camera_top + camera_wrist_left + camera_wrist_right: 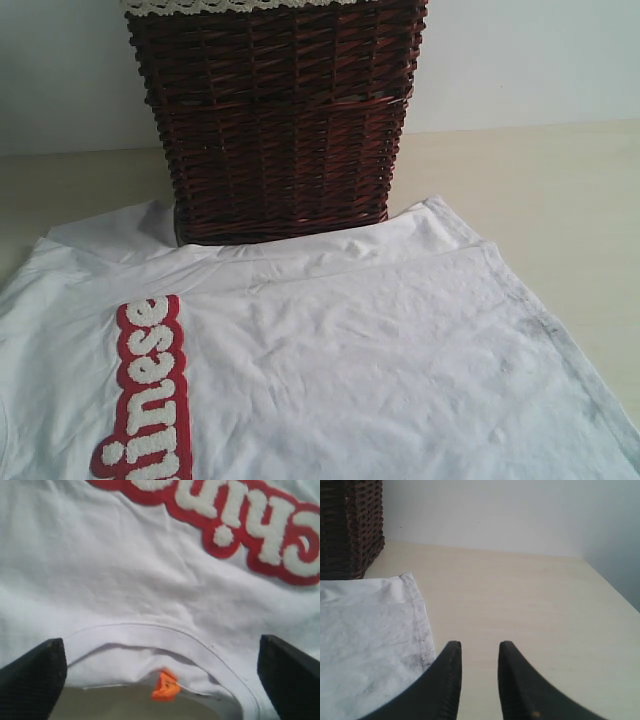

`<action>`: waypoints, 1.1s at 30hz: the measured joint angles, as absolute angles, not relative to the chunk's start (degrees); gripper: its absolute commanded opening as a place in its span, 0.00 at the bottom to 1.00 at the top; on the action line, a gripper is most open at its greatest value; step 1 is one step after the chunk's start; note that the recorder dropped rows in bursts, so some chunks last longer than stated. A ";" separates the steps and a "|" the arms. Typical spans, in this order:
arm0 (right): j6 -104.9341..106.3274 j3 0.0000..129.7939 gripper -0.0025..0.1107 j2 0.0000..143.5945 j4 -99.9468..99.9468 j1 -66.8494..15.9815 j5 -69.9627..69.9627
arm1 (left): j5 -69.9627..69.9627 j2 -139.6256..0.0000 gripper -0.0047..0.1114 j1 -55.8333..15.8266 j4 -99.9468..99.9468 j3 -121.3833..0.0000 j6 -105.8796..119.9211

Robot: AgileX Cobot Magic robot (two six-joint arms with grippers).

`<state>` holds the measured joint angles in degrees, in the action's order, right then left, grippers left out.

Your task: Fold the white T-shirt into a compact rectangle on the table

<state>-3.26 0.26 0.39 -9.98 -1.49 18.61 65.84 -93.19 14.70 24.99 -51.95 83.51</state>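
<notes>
The white T-shirt (350, 340) lies spread flat over the table (520, 170), with its red patch band of fuzzy white letters (150, 390) at the left. Neither gripper shows in the exterior view. In the left wrist view my left gripper (160, 641) stands wide open just over the ribbed collar (150, 635), one dark finger on each side of it and nothing gripped. A small orange tag (165, 686) sits inside the neck opening. My right gripper (480, 645) is open with a narrow gap and holds nothing. It hovers over bare table (520, 595) just beside the shirt's hem edge (422, 630).
A dark wicker basket (275, 120) with cream lace trim stands at the back, right against the shirt's far edge. It also shows in the right wrist view as the basket (350, 525). A pale wall runs behind the table. Bare table lies right of the shirt.
</notes>
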 measured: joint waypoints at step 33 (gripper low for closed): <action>-3.26 0.26 0.27 0.39 -9.98 -1.49 18.61 | 34.61 -93.36 0.34 13.00 23.41 -30.42 114.16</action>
